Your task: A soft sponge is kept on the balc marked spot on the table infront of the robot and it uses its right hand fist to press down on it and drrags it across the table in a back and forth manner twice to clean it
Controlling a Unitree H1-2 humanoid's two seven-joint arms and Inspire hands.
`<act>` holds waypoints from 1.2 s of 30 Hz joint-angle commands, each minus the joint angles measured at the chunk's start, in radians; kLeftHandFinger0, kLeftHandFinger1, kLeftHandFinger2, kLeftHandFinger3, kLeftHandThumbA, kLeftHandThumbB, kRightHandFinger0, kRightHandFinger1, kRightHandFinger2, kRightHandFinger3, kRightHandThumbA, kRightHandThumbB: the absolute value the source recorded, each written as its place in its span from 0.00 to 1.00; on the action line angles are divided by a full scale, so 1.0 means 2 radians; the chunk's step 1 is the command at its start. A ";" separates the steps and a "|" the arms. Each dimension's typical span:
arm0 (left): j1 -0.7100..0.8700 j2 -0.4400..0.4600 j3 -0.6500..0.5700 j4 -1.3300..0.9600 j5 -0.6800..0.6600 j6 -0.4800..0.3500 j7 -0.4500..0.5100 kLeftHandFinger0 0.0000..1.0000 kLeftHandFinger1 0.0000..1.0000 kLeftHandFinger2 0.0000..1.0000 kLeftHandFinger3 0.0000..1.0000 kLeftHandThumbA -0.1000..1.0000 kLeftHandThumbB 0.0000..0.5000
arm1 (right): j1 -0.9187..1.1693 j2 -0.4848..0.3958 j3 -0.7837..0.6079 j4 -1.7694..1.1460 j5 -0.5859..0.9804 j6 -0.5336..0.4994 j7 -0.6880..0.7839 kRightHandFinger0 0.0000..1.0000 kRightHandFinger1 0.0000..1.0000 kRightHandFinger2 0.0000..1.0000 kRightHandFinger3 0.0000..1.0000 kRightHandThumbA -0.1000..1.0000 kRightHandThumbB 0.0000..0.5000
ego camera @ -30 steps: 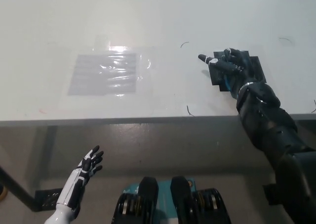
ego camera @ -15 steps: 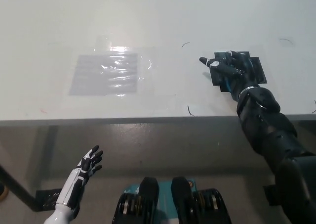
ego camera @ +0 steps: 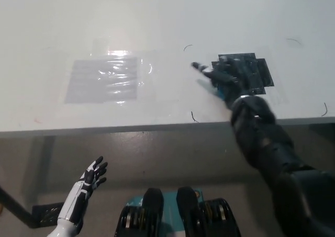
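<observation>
Black right hand (ego camera: 226, 76) on sponge (ego camera: 219, 92).

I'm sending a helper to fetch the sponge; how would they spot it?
On the white table, look toward its right side near the front edge. The sponge is the blue thing under the black right hand, unlike the shiny clear plastic sheet lying further left.

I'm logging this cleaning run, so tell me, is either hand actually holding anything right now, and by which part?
Nothing is gripped. The right hand is dragging the blue sponge across the table, one finger extended. The left hand hangs open below the table edge.
</observation>
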State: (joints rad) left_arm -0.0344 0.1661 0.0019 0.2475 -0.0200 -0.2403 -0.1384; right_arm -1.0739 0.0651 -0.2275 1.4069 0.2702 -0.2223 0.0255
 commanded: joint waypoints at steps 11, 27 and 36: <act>-0.005 0.003 0.003 -0.011 -0.001 -0.016 0.000 1.00 1.00 1.00 1.00 1.00 0.99 | -0.026 0.110 0.023 -0.024 -0.005 0.014 0.065 0.00 0.00 0.00 0.00 1.00 0.30; -0.007 0.004 0.003 -0.013 -0.002 -0.014 -0.002 1.00 1.00 1.00 1.00 1.00 0.99 | -0.003 0.030 0.015 -0.010 -0.004 0.003 0.052 0.00 0.00 0.00 0.00 1.00 0.30; -0.001 0.004 0.005 -0.014 -0.004 -0.015 -0.002 1.00 1.00 1.00 1.00 1.00 0.99 | 0.033 -0.070 -0.004 0.004 0.005 0.004 0.050 0.00 0.00 0.00 0.00 1.00 0.30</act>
State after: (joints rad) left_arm -0.0344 0.1663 0.0086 0.2464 -0.0208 -0.2403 -0.1385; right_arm -1.0483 0.0234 -0.2104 1.3939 0.2656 -0.2201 0.1367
